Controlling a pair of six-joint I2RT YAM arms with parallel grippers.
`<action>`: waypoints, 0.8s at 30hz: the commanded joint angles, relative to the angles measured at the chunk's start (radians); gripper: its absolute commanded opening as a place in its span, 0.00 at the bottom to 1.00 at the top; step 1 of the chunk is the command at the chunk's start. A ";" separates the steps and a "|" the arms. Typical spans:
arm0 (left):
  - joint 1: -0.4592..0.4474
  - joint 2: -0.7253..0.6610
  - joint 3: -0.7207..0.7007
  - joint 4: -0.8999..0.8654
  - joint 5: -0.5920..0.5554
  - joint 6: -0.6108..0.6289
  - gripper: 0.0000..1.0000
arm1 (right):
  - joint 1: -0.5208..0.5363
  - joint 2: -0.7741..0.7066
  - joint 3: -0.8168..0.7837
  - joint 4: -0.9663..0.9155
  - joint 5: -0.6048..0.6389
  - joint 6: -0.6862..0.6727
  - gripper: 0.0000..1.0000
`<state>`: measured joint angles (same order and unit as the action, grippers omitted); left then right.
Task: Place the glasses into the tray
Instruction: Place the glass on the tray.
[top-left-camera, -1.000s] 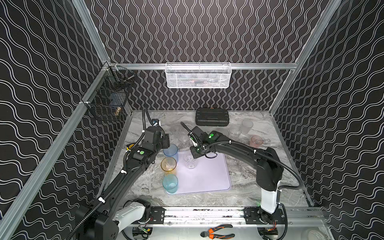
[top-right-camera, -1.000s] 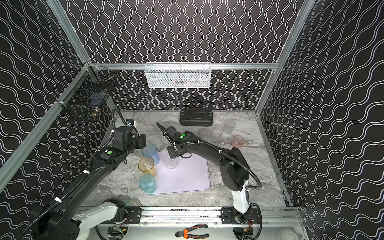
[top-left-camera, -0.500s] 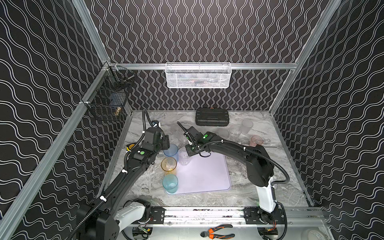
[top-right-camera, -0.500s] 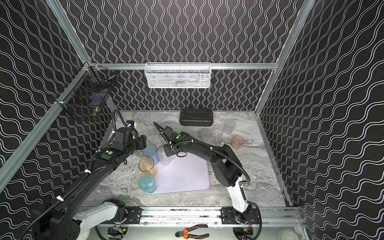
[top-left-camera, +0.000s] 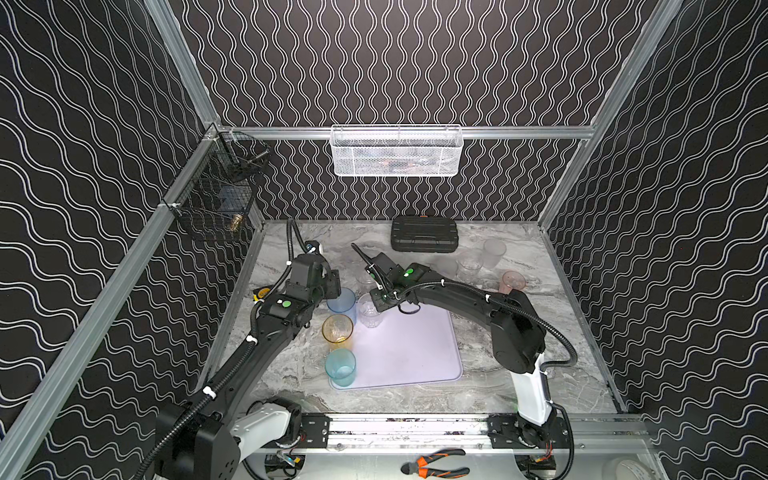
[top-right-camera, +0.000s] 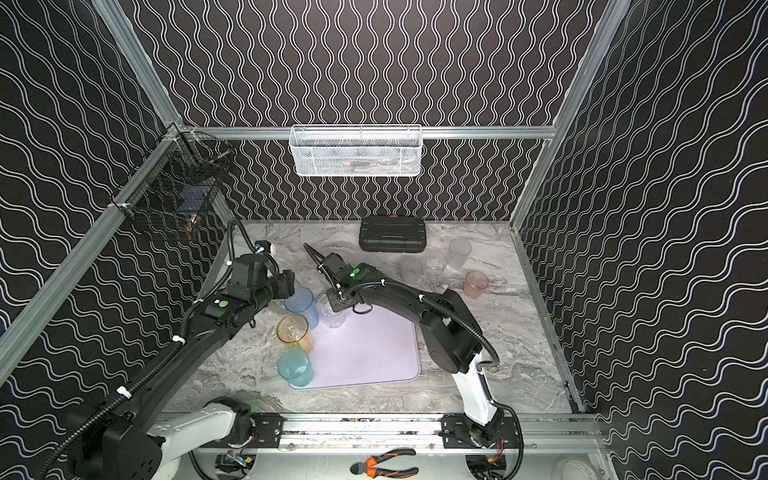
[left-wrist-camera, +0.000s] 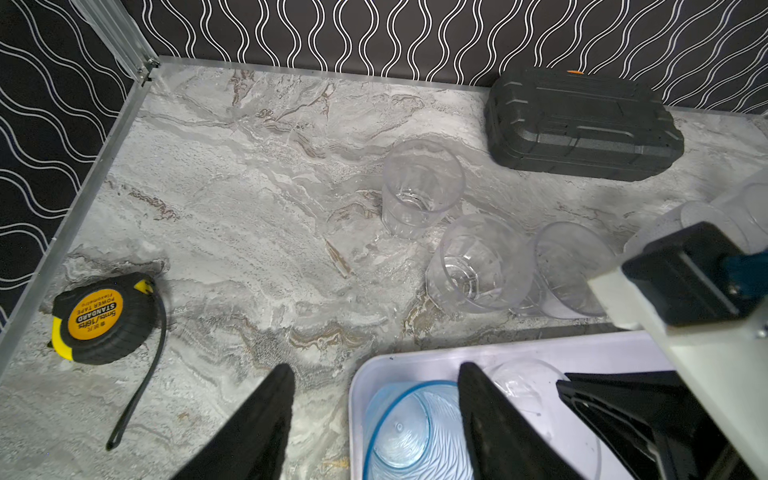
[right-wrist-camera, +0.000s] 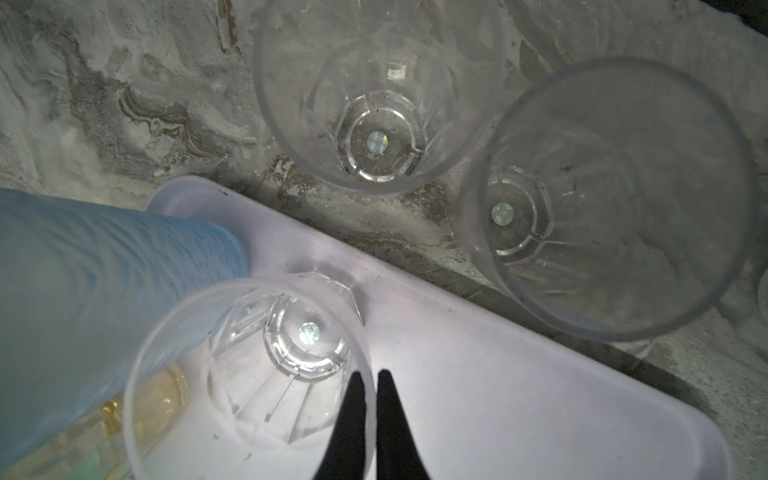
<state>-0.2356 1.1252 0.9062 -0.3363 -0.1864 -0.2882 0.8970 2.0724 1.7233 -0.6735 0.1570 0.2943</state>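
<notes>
**Top views.** The tray (top-left-camera: 407, 353) lies on the tabletop (top-left-camera: 519, 374) toward its front edge, left of centre. Three glasses stand along the tray's left edge: a blue glass (top-left-camera: 341, 300) at the far left corner, an amber glass (top-left-camera: 337, 329) at mid-edge and a teal glass (top-left-camera: 340, 366) at the near left corner. The right gripper (top-left-camera: 379, 301) holds a small clear glass (top-left-camera: 369, 311) over the tray's far edge, just beside the blue glass. The left gripper (top-left-camera: 334, 289) hangs at the blue glass's far left side. A frosted glass (top-right-camera: 459, 251) and a pink glass (top-right-camera: 476, 284) stand off the tray, toward the tabletop's far right corner. A black case (top-right-camera: 392, 235) lies at the far edge.

**Left wrist view.** The left gripper's fingers (left-wrist-camera: 266, 419) are spread wide. The blue glass's rim lies partly between them, with one finger well clear of it. Whether the other finger touches it cannot be told. Three clear glasses (left-wrist-camera: 478, 262) stand on the tabletop beyond the tray's far edge. A tape measure (left-wrist-camera: 99, 318) lies near the tabletop's left edge.

**Right wrist view.** The right gripper's fingers (right-wrist-camera: 357, 415) are pressed together on the wall of the small clear glass, one inside the rim and one outside. The glass's base appears to rest on the tray floor, though a slight lift cannot be ruled out. Two of the clear glasses stand on the tabletop just beyond the tray's rim.
</notes>
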 joint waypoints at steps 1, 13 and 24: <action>0.001 0.001 0.006 0.019 -0.002 -0.008 0.67 | 0.000 0.002 0.011 -0.018 -0.001 -0.011 0.16; 0.004 0.023 0.045 0.007 0.027 0.007 0.67 | -0.066 -0.099 0.077 -0.046 -0.066 -0.025 0.41; -0.066 0.178 0.152 0.085 0.318 0.072 0.61 | -0.292 -0.082 0.028 0.023 -0.158 -0.003 0.46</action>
<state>-0.2722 1.2816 1.0386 -0.3016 0.0631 -0.2569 0.6197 1.9713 1.7405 -0.6746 0.0383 0.2806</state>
